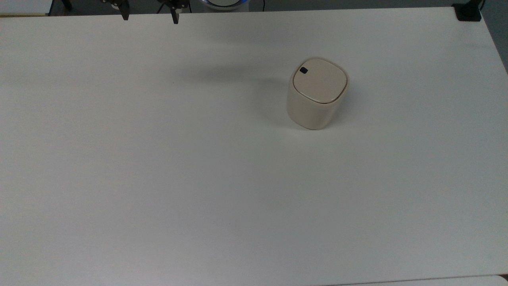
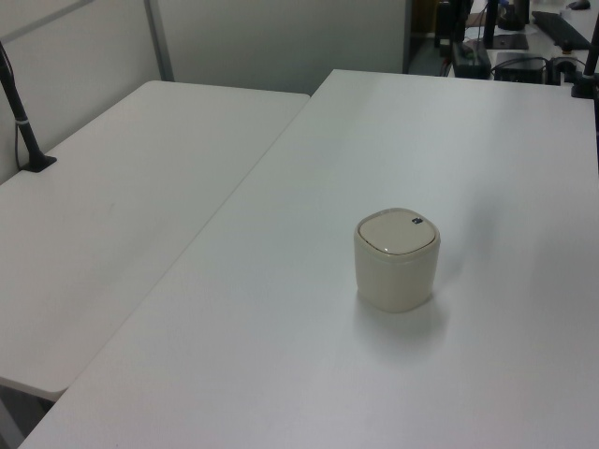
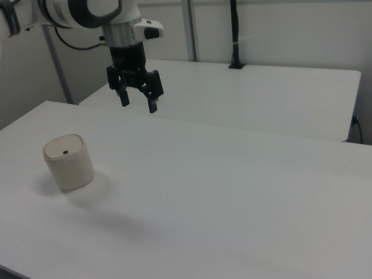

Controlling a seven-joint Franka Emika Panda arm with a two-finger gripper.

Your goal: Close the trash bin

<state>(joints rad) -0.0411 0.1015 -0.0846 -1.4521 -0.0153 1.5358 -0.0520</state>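
A: The table (image 1: 158, 178) carries one item. The trash bin (image 1: 316, 95) stands upright, nearer the far edge than the near one in the top view and towards the top view's right, well in from every edge.

B: Why call it upright and not tipped?

A: Its base sits flat in the left view (image 2: 397, 262) and the right view (image 3: 68, 163). Judgement: standing like that, the lid faces up, so a push from above could reach it.

B: Lid state?

A: The lid (image 1: 319, 80) lies flat across the top of the body, with a thin seam around it. The black button (image 1: 303, 70) sits at the lid's corner nearest the far edge. Judgement: it reads as closed, so the task looks done.

B: Gripper?

A: The gripper (image 3: 138, 99) hangs high over the table, well apart from the bin. In the top view its fingertips (image 1: 174, 18) poke in at the far edge, towards the top view's left (image 1: 150, 15). Fingers are spread wide, with nothing between them and nothing touching them.

B: Reason for that pose?

A: Judgement: parked clear of the bin, since nothing needs holding.
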